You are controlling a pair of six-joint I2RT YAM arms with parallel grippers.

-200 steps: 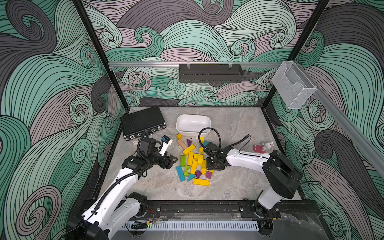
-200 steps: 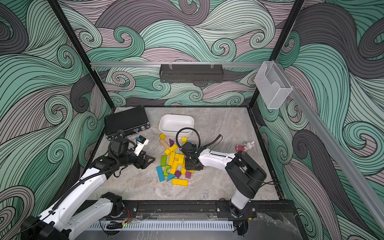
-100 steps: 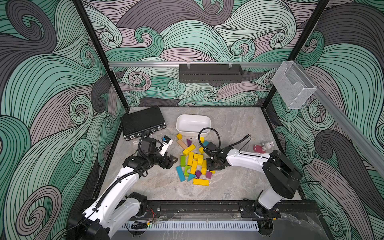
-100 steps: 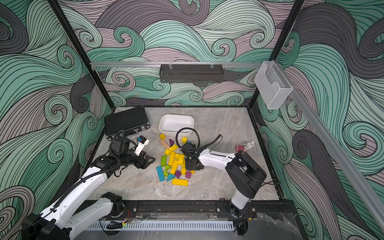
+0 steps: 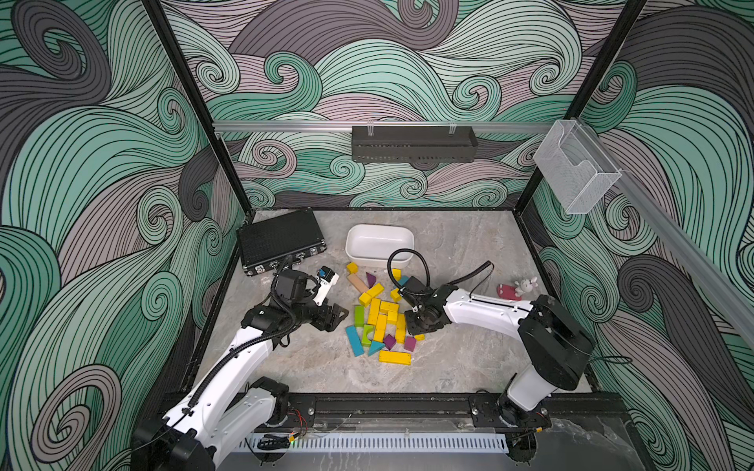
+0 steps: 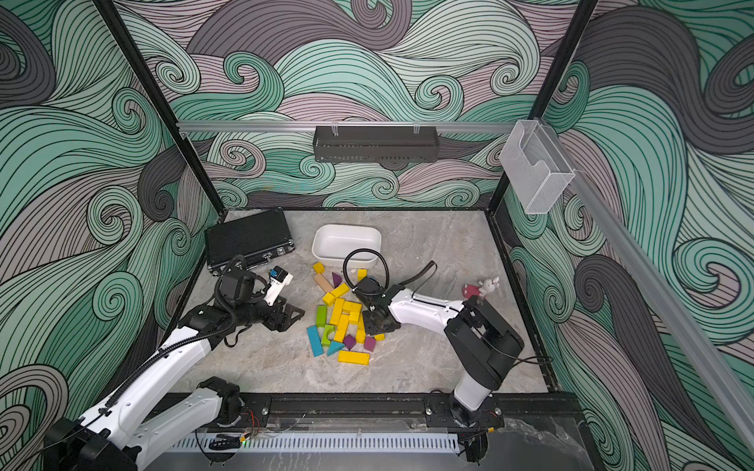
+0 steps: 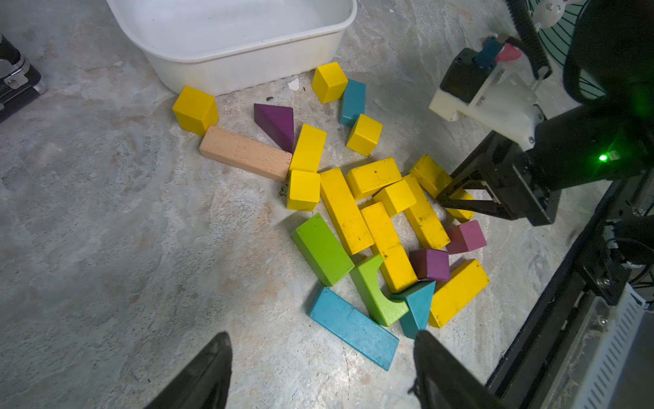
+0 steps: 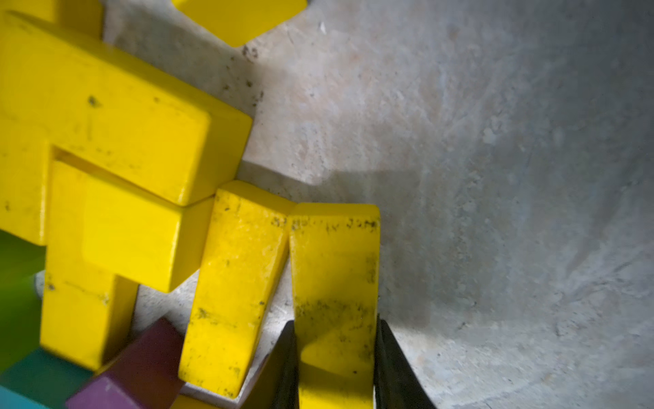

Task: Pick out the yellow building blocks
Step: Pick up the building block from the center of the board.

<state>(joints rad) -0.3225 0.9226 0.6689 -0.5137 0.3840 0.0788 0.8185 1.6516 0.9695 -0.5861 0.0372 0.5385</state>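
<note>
Tub first: the white rectangular plastic tub (image 5: 379, 244) at the back of the grey marbled tabletop (image 5: 469, 359) showed only its bare white floor. The black ribbed hard case (image 5: 281, 240) beside it lay shut. Set against the frames from a second before, both arms and the heap of blocks looked unmoved in both top views.

The yellow building blocks (image 5: 381, 318), glossy painted wooden cubes and long bars with dark scuffs, lay loose on the tabletop just in front of the tub. They were mixed with lime-green blocks (image 7: 322, 249), teal blocks (image 7: 354, 329), purple blocks (image 7: 430, 263) and a pale tan bar (image 7: 244, 154).

The right gripper (image 8: 334, 340) was clamped on one yellow bar (image 8: 334, 269) at the heap's edge, touching a neighbouring yellow one. The left gripper (image 7: 322, 338) hung near the heap with jaws spread, holding nothing.
</note>
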